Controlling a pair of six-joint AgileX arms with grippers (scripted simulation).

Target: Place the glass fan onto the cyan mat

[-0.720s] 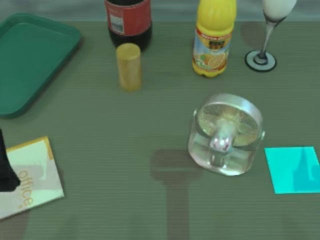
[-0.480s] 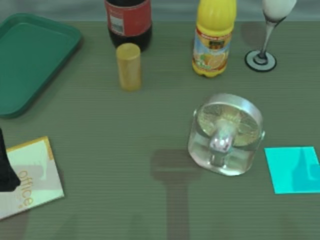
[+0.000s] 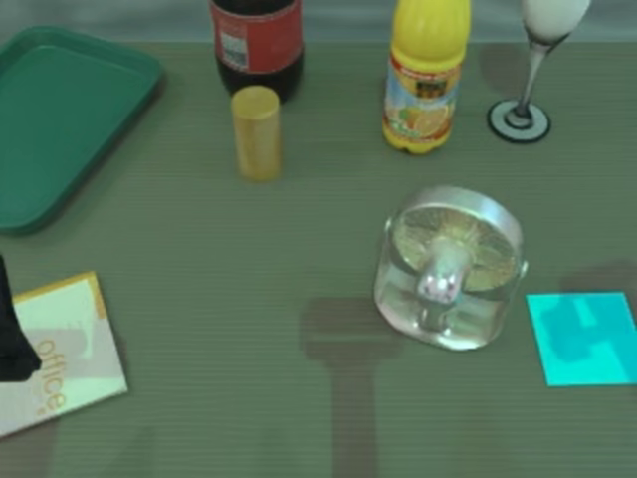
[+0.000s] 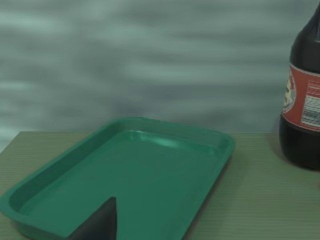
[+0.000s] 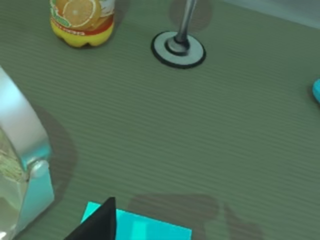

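Note:
The glass fan (image 3: 448, 267) stands on the table right of centre, a clear ring with pale blades and a silvery hub; its edge also shows in the right wrist view (image 5: 17, 160). The cyan mat (image 3: 582, 337) lies flat just to its right, apart from it, with a shadow across it. My right gripper (image 5: 100, 226) shows only as a dark tip over the mat's (image 5: 155, 231) near corner; the right arm is outside the top view. My left arm (image 3: 8, 329) stays parked at the table's left edge, and the left gripper (image 4: 100, 222) shows as a dark tip before the tray.
A dark green tray (image 3: 60, 119) fills the back left. Along the back stand a cola bottle (image 3: 256, 45), a yellow cylinder (image 3: 257, 131), an orange juice bottle (image 3: 426, 80) and a wine glass (image 3: 520, 118). A booklet (image 3: 65, 358) lies front left.
The shadow on the cyan mat has shifted from its right side to a broader patch over its upper middle. The fan, the mat and the left arm have not moved.

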